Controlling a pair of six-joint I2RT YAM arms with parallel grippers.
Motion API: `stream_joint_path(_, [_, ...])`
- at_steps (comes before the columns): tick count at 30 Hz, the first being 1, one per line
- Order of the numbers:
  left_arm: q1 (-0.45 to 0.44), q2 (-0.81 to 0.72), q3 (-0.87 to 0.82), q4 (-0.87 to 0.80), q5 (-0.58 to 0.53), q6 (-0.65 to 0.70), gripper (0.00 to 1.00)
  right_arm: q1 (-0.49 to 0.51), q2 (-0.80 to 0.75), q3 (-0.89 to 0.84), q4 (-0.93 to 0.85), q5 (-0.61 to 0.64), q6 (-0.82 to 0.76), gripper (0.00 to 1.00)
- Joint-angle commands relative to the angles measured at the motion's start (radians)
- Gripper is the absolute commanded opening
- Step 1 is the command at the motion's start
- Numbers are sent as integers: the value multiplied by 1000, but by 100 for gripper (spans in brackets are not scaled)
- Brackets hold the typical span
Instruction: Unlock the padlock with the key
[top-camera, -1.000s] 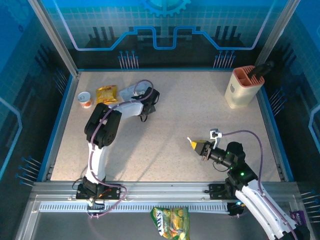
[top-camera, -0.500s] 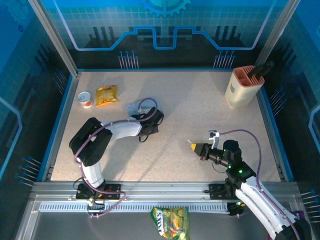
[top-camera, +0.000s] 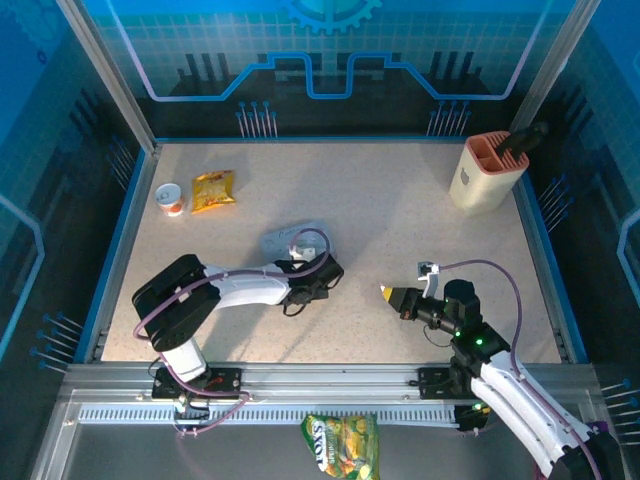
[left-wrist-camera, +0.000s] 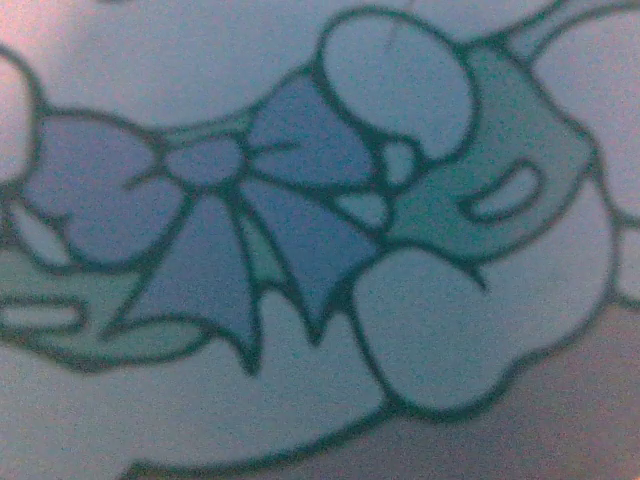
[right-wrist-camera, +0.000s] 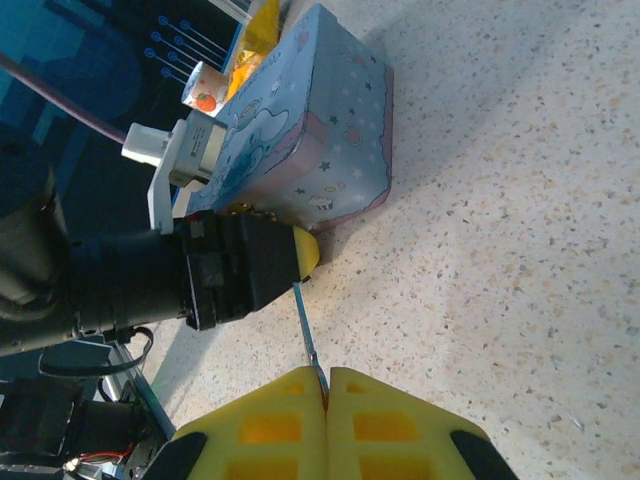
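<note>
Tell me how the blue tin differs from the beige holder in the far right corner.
Colour: the tin is grey-blue with a cartoon print, the holder beige with an orange-brown top. Shape: the tin lies low and flat, the holder stands tall and upright. Contents: the tin's lid is on, while a dark handle sticks out of the holder. Both rest on the table.

Far middle of table (top-camera: 400, 190) is lying open. Left arm (top-camera: 245, 285) is stretching across near-left, with tin (top-camera: 288, 240) sitting at left gripper (top-camera: 322, 272) and blocking centre. Narrow bare gap is running across to right gripper (top-camera: 387, 292), key (right-wrist-camera: 308, 340) jutting into it. Holder (top-camera: 483, 175) is crowding far-right corner; cup (top-camera: 171, 198) and snack bag (top-camera: 213, 190) are crowding far-left.
</note>
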Motion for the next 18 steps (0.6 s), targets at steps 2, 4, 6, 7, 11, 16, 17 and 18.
stream_joint_path(2, [-28,-5,42,8,33,-3,37,-12,16,14,-3,18,18,0])
stream_joint_path(4, [-40,-26,35,20,38,8,42,-12,24,19,-6,18,21,0])
stream_joint_path(6, [-52,-72,4,46,42,21,46,-12,33,21,-4,19,21,0])
stream_joint_path(7, [-58,-97,-12,59,43,28,48,-12,35,21,-3,19,20,0])
stream_joint_path(11, [-73,-236,-162,217,62,65,51,-12,52,28,5,17,16,0])
stream_joint_path(16, [-79,-417,-425,497,51,90,52,-5,74,34,19,6,17,0])
stream_joint_path(17, [-80,-445,-464,545,54,94,52,-3,77,32,24,8,20,0])
stream_joint_path(18, [-80,-469,-501,604,58,98,52,1,79,31,28,12,22,0])
